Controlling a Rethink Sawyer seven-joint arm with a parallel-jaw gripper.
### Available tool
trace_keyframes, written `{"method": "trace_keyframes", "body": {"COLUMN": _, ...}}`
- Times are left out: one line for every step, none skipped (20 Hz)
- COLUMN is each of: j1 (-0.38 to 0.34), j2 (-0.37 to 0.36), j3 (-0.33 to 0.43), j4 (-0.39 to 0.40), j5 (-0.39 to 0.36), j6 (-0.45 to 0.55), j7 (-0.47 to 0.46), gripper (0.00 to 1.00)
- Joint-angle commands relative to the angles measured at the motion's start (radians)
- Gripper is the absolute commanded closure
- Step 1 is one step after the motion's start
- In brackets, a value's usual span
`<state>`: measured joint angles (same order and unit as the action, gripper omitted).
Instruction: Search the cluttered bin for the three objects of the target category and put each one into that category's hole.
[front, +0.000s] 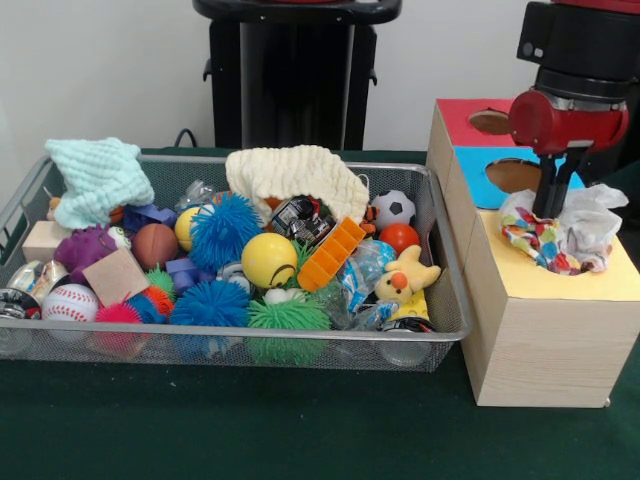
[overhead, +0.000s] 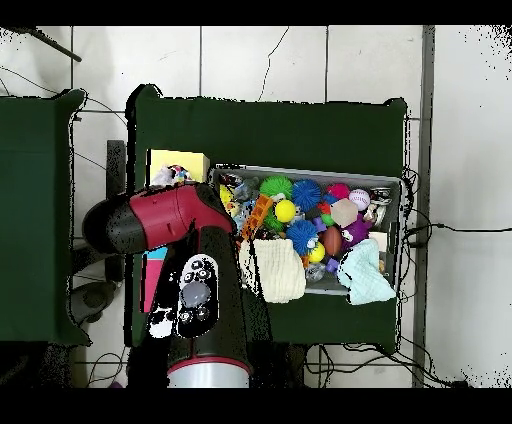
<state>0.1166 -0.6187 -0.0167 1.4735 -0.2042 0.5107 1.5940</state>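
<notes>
The wire mesh bin (front: 452, 300) is full of toys. At the right stands the wood-grain box with the yellow top (front: 605, 282). A polka-dot bag (front: 535, 240) and a plain white bag (front: 592, 212) lie crumpled together on that top, covering the hole. My gripper (front: 548, 208) comes straight down from the red arm, its tip sunk between the two bags. A clear crinkly plastic piece (front: 362, 268) lies in the bin beside a yellow plush toy (front: 405, 280). In the overhead view the arm (overhead: 150, 220) hides most of the boxes. The bags (overhead: 170, 178) and yellow top (overhead: 183, 160) show beside it.
A blue-topped box (front: 480, 185) and a red-topped box (front: 455, 115) stand behind the yellow one. The bin (overhead: 310, 171) holds a mint cloth (front: 98, 178), a cream cloth (front: 298, 172), spiky balls, a yellow ball (front: 268, 258), an orange tray (front: 330, 255) and a baseball (front: 70, 302).
</notes>
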Motion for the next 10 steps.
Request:
{"method": "trace_keyframes", "body": {"j1": -0.003, "j2": 0.077, "j3": 0.063, "j4": 0.067, "j5": -0.013, "j6": -0.07, "j7": 0.13, "gripper": 1.0}}
{"method": "trace_keyframes", "body": {"j1": -0.004, "j2": 0.081, "j3": 0.065, "j4": 0.065, "j5": -0.01, "j6": -0.075, "j7": 0.131, "gripper": 1.0}}
{"method": "trace_keyframes", "body": {"j1": -0.003, "j2": 0.086, "j3": 0.066, "j4": 0.061, "j5": -0.01, "j6": -0.081, "j7": 0.133, "gripper": 1.0}}
{"method": "trace_keyframes", "body": {"j1": -0.002, "j2": 0.093, "j3": 0.067, "j4": 0.056, "j5": -0.009, "j6": -0.087, "j7": 0.133, "gripper": 1.0}}
{"method": "trace_keyframes", "body": {"j1": -0.002, "j2": 0.101, "j3": 0.068, "j4": 0.05, "j5": -0.008, "j6": -0.095, "j7": 0.134, "gripper": 1.0}}
{"method": "trace_keyframes", "body": {"j1": 0.0, "j2": 0.108, "j3": 0.067, "j4": 0.044, "j5": -0.009, "j6": -0.102, "j7": 0.137, "gripper": 1.0}}
{"method": "trace_keyframes", "body": {"j1": 0.003, "j2": 0.116, "j3": 0.064, "j4": 0.038, "j5": -0.008, "j6": -0.109, "j7": 0.14, "gripper": 1.0}}
{"method": "trace_keyframes", "body": {"j1": 0.006, "j2": 0.122, "j3": 0.061, "j4": 0.032, "j5": -0.008, "j6": -0.113, "j7": 0.144, "gripper": 1.0}}
{"method": "trace_keyframes", "body": {"j1": 0.008, "j2": 0.126, "j3": 0.059, "j4": 0.028, "j5": -0.007, "j6": -0.116, "j7": 0.146, "gripper": 1.0}}
{"method": "trace_keyframes", "body": {"j1": 0.01, "j2": 0.129, "j3": 0.057, "j4": 0.024, "j5": -0.006, "j6": -0.116, "j7": 0.147, "gripper": 1.0}}
